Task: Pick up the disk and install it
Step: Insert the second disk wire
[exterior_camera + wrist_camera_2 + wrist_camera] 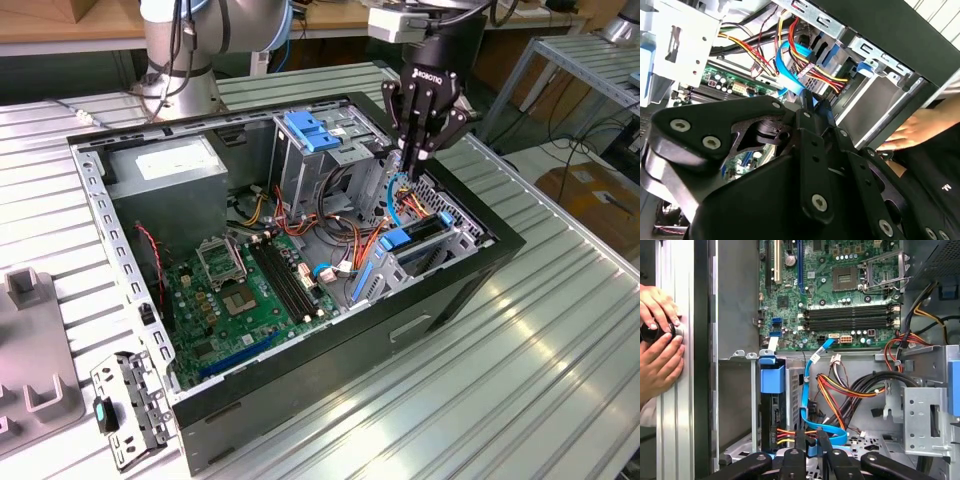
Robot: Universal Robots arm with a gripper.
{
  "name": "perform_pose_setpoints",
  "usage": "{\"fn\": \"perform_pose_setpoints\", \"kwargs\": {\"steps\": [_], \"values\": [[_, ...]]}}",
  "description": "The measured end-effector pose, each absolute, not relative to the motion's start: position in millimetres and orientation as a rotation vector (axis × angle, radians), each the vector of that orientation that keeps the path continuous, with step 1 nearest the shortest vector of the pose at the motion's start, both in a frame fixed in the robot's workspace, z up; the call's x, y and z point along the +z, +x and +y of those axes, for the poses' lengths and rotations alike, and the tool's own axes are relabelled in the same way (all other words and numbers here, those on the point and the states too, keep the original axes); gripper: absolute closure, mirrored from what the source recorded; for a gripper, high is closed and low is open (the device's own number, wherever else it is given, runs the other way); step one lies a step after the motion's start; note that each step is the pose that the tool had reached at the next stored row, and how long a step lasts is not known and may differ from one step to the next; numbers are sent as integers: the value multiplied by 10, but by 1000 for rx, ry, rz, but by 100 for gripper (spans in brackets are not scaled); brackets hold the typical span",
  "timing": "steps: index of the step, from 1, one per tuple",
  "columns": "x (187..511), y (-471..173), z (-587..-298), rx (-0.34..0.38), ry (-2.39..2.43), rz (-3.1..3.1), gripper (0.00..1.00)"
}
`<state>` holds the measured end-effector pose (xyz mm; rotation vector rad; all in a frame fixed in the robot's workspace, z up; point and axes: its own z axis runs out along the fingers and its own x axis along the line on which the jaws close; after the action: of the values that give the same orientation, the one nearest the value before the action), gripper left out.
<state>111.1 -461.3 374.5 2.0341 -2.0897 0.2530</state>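
- One drive bay near the case front was where the disk [412, 240] was found in the exterior view, stood on edge in its cage with the blue end tab up. The gripper [413, 160] was seen just above and behind it, fingers drawn almost together, with none of the disk held.
- In the second wrist view, the fingertips were seen close together right at the thin blue cable [790, 70]. Whether the cable was actually pinched couldn't be told. The disk's blue tab [866, 67] was seen beyond, well apart from the tips, and a person's hand [905, 132] was rested beside the case.
- In the first wrist view, the disk [772, 382] was seen slotted into the cage beside the motherboard [840, 295], with the cable looped between it and the gripper [811, 437].
- Handling-wise, the disk was judged stiff, dense for its size and shock-sensitive, with smooth metal faces likely to slip. The plastic carrier rails or the end tab were reckoned the safer grab points, never the connector end.
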Motion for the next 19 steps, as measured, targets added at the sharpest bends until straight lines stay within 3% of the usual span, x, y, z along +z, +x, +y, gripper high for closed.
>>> {"fn": "perform_pose_setpoints", "kwargs": {"steps": [3, 4, 10, 11, 16, 17, 19], "values": [[3710, 1113, -4611, 276, 2021, -2077, 76], [3699, 1113, -4611, 280, 2019, -2075, 84], [3658, 1114, -4611, 288, 2014, -2070, 83], [3649, 1114, -4611, 289, 2014, -2070, 76], [3633, 1113, -4611, 292, 2012, -2068, 78], [3632, 1113, -4611, 292, 2012, -2068, 84], [3630, 1108, -4625, 291, 2013, -2069, 84]]}}
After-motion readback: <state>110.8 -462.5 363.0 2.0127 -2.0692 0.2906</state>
